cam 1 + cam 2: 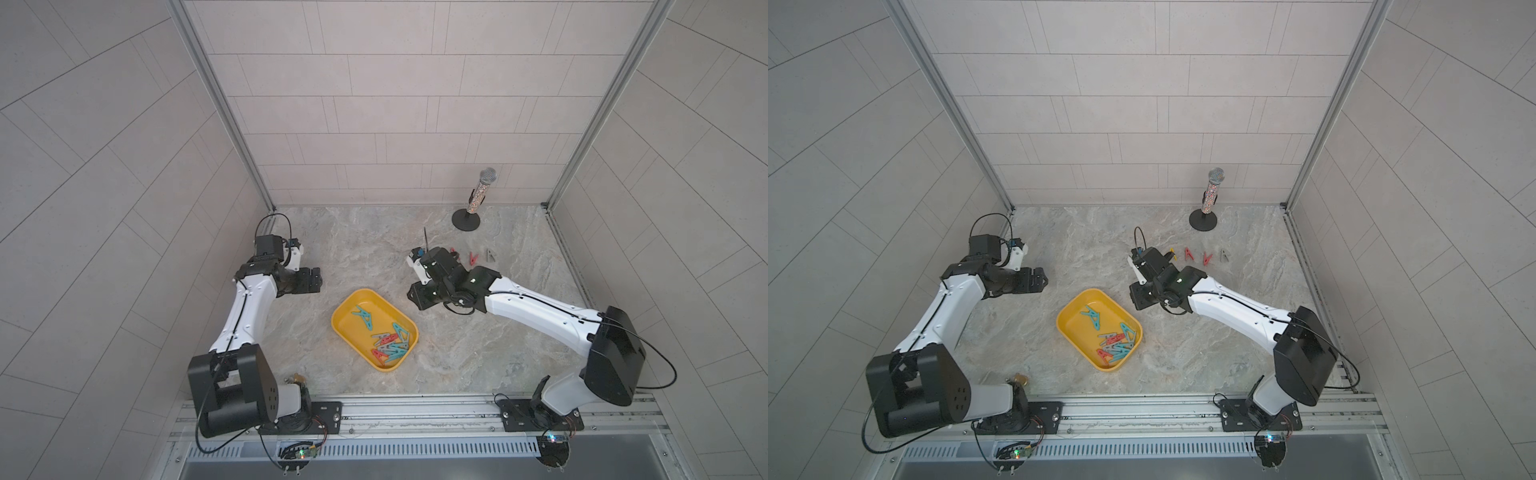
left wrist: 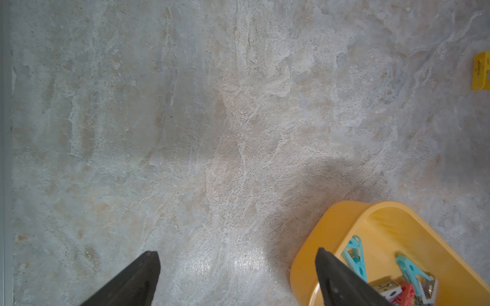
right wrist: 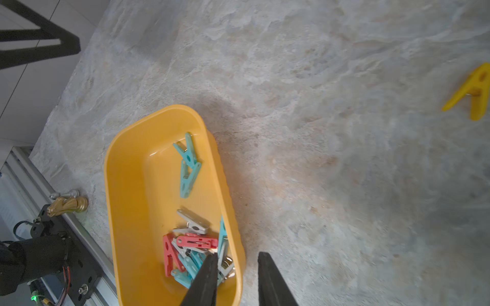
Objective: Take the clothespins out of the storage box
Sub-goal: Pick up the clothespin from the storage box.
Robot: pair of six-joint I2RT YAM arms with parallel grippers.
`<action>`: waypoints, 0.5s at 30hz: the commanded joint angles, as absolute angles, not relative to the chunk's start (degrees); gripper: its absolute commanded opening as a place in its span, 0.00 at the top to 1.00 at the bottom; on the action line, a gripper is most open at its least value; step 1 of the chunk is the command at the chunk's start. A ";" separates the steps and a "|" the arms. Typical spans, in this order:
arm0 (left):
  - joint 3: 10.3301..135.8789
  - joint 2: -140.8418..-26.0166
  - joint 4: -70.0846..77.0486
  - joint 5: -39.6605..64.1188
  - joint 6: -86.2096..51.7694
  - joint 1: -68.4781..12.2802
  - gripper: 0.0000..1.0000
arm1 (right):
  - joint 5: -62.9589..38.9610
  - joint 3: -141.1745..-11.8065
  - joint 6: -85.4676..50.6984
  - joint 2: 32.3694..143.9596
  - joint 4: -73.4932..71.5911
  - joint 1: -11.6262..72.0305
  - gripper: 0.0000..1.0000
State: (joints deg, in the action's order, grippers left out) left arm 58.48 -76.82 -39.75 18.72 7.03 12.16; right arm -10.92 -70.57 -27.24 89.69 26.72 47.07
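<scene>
Reference dial: a top view, storage box at centre, twelve o'clock toward the back wall.

1. The left gripper (image 1: 312, 281) sits at ten o'clock from the box, over bare table. Its jaws are spread wide, with nothing between them.

2. The storage box (image 1: 349, 332) rests on the table between the two arms. Most clothespins (image 1: 390, 345) are inside it, heaped at its five o'clock end. A teal pair (image 1: 363, 316) lies apart from the heap at the eleven o'clock end.

3. The right gripper (image 3: 237, 261) sits at two o'clock, close to the box wall. Its jaws stand a narrow gap apart and hold nothing.

4. The removed clothespins (image 1: 1206, 258) number four, in a row at two o'clock beyond the right gripper: yellow, red, red, grey. The microphone (image 1: 478, 195) stands at one o'clock, well apart.

Step in hand (judged): the right gripper fetches the next peg.
- Prefer the teal pair, because pegs in the heap overlap and may lift together.
- Widen the jaws before descending.
- Align the jaws across the peg's narrow body, not along its length.
- Descend inside the wall, since contact may push the light box.
- Lift straight up until clear of the rim, then carry the peg to the row.
- If the box shifts, the idle left gripper could brace its ten o'clock wall.

Markings: no brand, label or legible writing shows on the pegs, box or arms.
</scene>
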 commanded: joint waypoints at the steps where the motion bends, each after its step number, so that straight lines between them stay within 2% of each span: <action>1: 59.37 -76.63 -40.34 16.74 6.50 12.68 0.00 | -10.02 -73.61 -26.69 93.21 26.11 49.71 0.68; 11: 59.28 -76.68 -40.25 16.58 6.46 12.78 0.00 | -10.48 -84.39 -22.47 107.15 27.58 56.19 0.58; 15: 59.26 -76.59 -40.25 16.76 6.42 12.79 0.00 | -10.55 -88.21 -21.12 112.37 29.27 57.37 0.57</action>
